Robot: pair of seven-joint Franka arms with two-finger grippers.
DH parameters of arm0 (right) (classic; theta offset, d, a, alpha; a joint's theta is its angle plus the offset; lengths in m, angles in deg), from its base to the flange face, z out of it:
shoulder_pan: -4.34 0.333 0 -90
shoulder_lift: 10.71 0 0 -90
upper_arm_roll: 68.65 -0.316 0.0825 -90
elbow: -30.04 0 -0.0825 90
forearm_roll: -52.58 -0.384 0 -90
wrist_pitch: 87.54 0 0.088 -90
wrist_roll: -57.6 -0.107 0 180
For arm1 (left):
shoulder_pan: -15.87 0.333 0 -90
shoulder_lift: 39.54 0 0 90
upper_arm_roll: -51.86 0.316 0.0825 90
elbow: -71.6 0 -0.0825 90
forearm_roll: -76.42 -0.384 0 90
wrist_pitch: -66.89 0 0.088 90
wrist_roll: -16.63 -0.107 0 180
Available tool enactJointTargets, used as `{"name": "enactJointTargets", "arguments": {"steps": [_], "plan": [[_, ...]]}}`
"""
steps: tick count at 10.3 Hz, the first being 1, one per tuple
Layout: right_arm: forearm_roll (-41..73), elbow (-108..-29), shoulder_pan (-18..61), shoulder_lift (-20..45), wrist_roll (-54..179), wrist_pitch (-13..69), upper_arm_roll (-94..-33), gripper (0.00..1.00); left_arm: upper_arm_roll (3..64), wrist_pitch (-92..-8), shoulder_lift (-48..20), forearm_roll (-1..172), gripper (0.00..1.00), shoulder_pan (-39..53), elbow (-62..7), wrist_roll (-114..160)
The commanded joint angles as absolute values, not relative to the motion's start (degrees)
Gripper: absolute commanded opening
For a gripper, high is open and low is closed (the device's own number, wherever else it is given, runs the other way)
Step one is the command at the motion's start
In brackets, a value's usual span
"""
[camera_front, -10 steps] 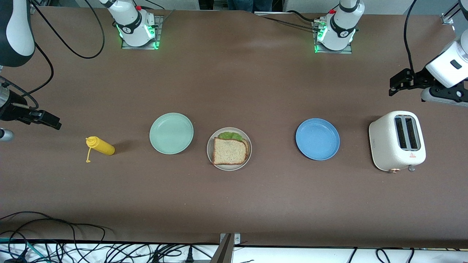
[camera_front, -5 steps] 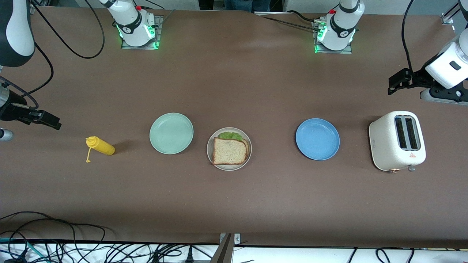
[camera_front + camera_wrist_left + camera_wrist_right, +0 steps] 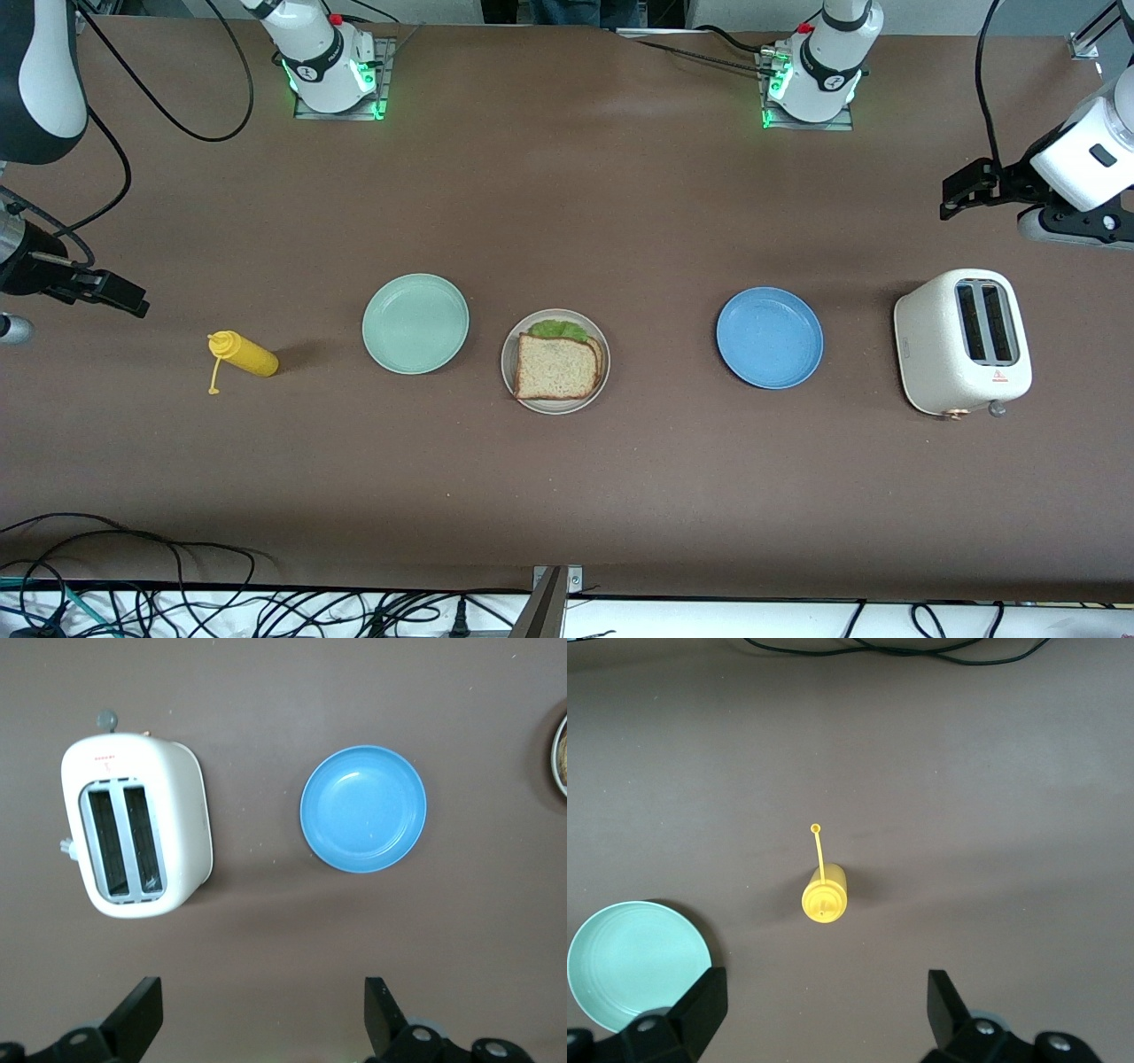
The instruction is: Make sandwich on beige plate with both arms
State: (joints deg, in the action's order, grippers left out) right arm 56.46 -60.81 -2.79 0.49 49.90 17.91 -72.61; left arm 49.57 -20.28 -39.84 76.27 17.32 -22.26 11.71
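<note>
Mid-table: sandwich [image 3: 556,365] on beige plate [image 3: 512,377]; left end effector [image 3: 263,1014], right end effector [image 3: 824,1010] open, raised at table ends.

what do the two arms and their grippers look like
Both arms are glossy white with black joint bands and trailing black cables; green lights glow at their bases. The left gripper and the right gripper are black, each with two flat, squared fingers on a black bar.
</note>
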Motion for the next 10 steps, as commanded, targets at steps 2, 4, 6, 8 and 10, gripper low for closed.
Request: {"name": "enactJointTargets", "arguments": {"steps": [2, 4, 6, 8, 10], "plan": [[56.27, -62.68, -3.39, -1.13, 48.99, 18.29, -73.13, 1.0, 48.7, -18.46, -39.45, 74.66, 1.0, 17.89, -20.34, 12.06], [56.27, -62.24, -3.31, -1.22, 48.9, 17.06, -73.3, 1.0, 48.35, -18.54, -39.37, 74.49, 1.0, 17.37, -20.08, 11.8], [56.27, -61.98, -3.31, -1.22, 46.47, 16.01, -73.57, 1.0, 47.03, -18.54, -39.19, 74.14, 1.0, 17.36, -19.11, 12.06], [56.27, -61.89, -3.22, -1.49, 44.42, 15.47, -73.74, 1.0, 46.94, -18.46, -39.28, 74.14, 1.0, 17.36, -19.02, 12.06], [56.1, -61.89, -3.22, -1.49, 44.33, 15.65, -73.74, 1.0, 47.11, -18.63, -39.1, 74.31, 1.0, 17.45, -19.02, 12.24]]}}
